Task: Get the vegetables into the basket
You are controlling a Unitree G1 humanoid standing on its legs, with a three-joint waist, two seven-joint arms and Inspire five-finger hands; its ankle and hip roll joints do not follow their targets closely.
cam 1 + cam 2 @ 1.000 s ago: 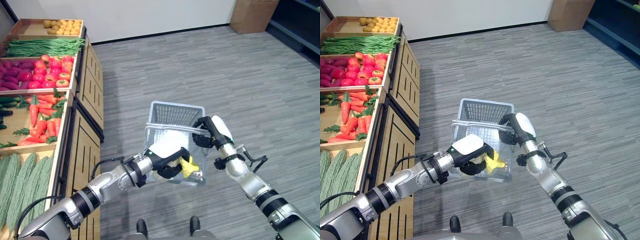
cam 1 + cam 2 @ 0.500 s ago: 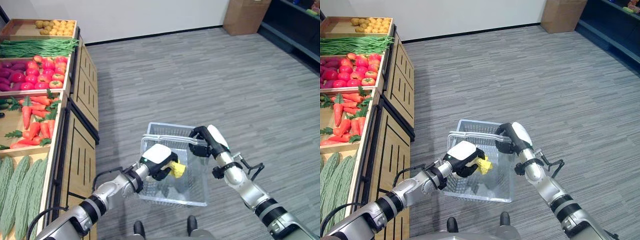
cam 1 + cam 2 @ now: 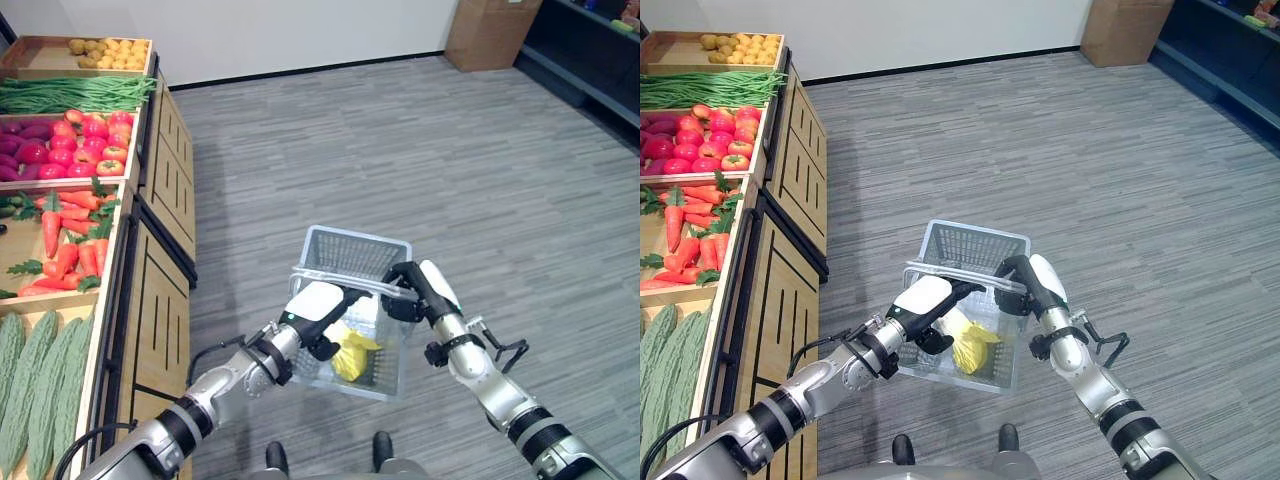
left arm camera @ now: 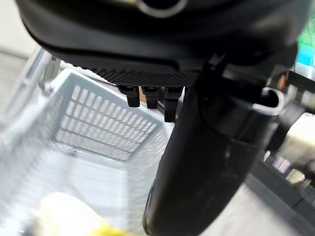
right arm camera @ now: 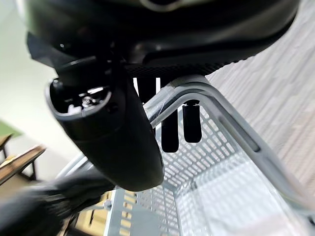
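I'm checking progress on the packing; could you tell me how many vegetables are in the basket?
1 that I can see: a yellow vegetable lying in the basket, just below the left hand. Others may be hidden beneath that hand.

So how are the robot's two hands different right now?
The right hand is curled round the basket handle, while the left hand has straight fingers and holds nothing. The left hand reaches into the basket above the yellow vegetable; the right stays at the rim. Both are dark with white covers.

Left hand point(image 3: 318, 305) reaches forward, fingers straight and loose; right hand point(image 3: 413, 284) fingers curled tight
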